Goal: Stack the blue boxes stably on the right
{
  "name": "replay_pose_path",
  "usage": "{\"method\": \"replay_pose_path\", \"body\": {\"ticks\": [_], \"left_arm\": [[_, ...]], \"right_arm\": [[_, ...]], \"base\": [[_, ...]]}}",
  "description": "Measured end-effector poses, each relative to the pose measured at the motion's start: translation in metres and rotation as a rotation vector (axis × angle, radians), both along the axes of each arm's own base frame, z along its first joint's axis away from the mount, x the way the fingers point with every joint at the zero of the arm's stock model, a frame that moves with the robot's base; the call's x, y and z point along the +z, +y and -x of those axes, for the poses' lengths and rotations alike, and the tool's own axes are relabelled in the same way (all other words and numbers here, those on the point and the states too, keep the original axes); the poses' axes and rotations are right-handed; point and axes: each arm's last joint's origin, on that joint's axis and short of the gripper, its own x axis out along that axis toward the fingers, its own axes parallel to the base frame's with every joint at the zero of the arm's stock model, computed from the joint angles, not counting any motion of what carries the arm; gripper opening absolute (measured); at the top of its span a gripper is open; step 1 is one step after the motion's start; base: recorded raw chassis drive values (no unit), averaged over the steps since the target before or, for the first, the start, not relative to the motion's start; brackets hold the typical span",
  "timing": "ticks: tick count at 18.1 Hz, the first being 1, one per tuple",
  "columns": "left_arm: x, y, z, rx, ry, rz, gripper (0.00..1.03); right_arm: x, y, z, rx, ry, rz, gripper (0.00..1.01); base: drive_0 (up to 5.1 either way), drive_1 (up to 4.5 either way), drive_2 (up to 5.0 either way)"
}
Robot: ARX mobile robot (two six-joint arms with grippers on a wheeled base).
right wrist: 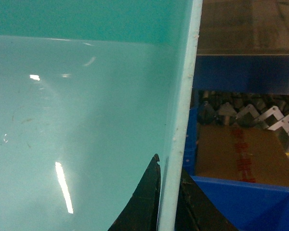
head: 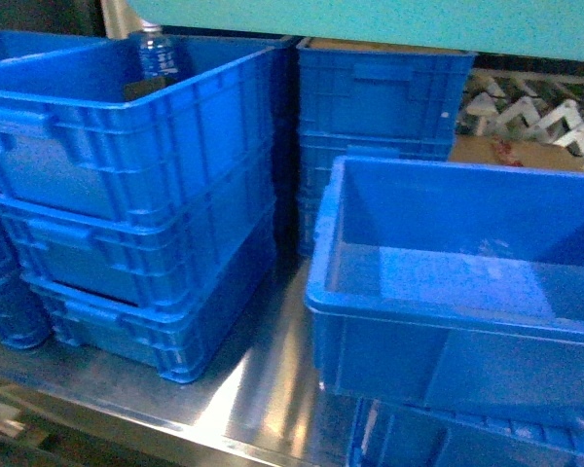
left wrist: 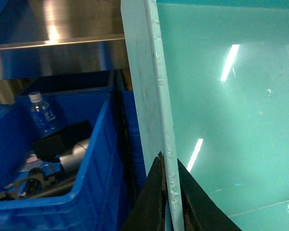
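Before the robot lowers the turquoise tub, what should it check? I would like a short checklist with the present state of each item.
1. Left hand on the tub's rim: ok, its fingers are on both sides of the thin rim.
2. Right hand on the opposite rim: ok, it pinches the rim the same way.
3. Turquoise tub lifted clear: ok, it hangs above the crates at the top of the head view.
4. Open blue crate on the right empty inside: ok, its floor looks bare.
5. That crate sitting level: not ok, it looks tilted on a ribbed crate below.
6. Tub centred above it: cannot tell.
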Motion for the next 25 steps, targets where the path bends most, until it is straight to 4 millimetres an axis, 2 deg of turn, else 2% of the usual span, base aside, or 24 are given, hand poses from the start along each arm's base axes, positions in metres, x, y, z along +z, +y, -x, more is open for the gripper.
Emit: {"method": "replay_pose_path", "body": {"ticks": [12,25], "left_arm": [[0.0001,-0.0009,0.0003,-0.003,-0.002,0.000,0.02],[-0.0002,-0.0001,0.0003,0.000,0.004,-0.003,0.02]], "right_arm": [[0.0005,-0.0003,0.0005,-0.002,-0.002,0.000,0.07],[-0.0008,0.0000,-0.0002,0.000,0.006,0.001,0.07]], "base": [[-1.5,-2.82,-0.1],[0.0,0.04,0.0]]}}
